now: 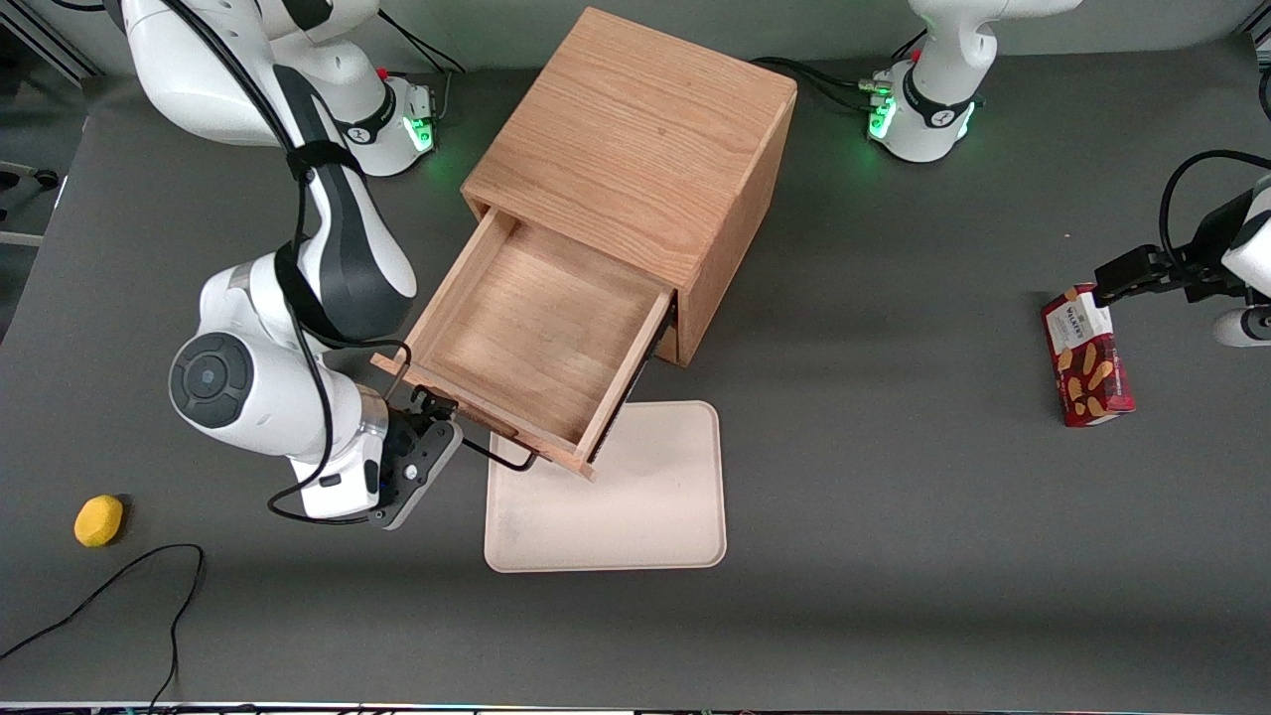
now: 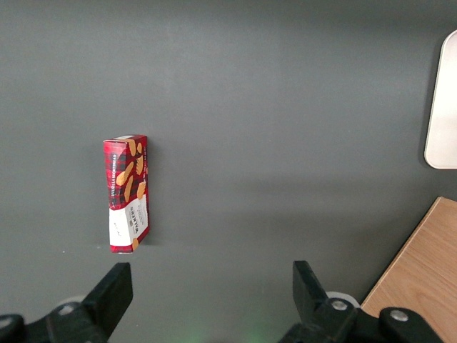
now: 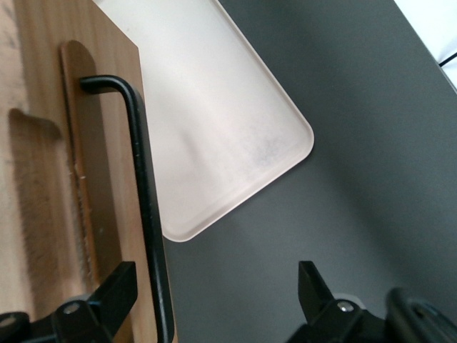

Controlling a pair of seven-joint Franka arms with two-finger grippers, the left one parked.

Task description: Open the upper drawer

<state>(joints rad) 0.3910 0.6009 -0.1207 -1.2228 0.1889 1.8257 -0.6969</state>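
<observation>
The oak cabinet [image 1: 635, 139] stands mid-table. Its upper drawer [image 1: 541, 333] is pulled far out toward the front camera, showing an empty wooden box. The thin black wire handle [image 1: 501, 457] sticks out from the drawer front. My right gripper [image 1: 437, 415] is at the end of the handle toward the working arm, fingers open. In the right wrist view the handle [image 3: 143, 200] runs along the drawer front [image 3: 43, 179] and passes between the open gripper's [image 3: 218, 293] fingers, close to one finger [image 3: 118, 286], untouched. The lower drawer is hidden beneath the upper one.
A beige tray [image 1: 635, 497] lies on the table partly under the open drawer; it also shows in the right wrist view [image 3: 214, 121]. A yellow object [image 1: 98, 520] and a black cable [image 1: 119, 586] lie toward the working arm's end. A red biscuit box [image 1: 1087, 356] lies toward the parked arm's end.
</observation>
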